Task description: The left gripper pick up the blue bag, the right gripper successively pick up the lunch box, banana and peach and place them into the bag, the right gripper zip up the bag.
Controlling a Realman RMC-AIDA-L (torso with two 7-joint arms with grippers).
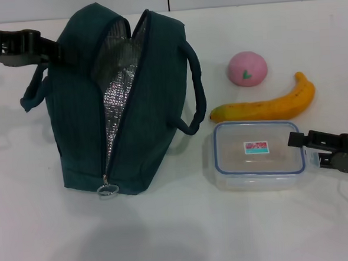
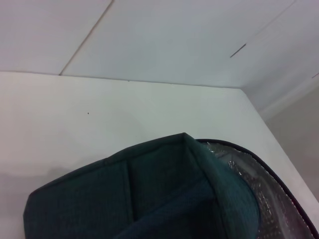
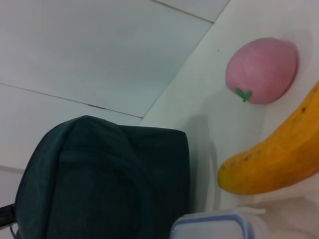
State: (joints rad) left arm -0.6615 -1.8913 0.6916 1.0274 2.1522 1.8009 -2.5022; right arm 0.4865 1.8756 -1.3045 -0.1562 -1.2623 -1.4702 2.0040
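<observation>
Behind the blue bag [image 1: 84, 112], left gripper [image 1: 50, 50] jaws hidden.

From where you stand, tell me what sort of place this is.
Probably a lab test bench staged for lunch packing: a bare white table against plain wall panels, holding only an open blue bag, lunch box, banana and toy peach.

white table [image 1: 44, 233]; on it: blue bag [image 1: 155, 108] upright; lunch box [image 1: 258, 155]; banana [image 1: 267, 106]; peach [image 1: 247, 68]

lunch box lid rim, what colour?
Blue, running around the clear lid of the lunch box. Shows best in the head view.
</observation>
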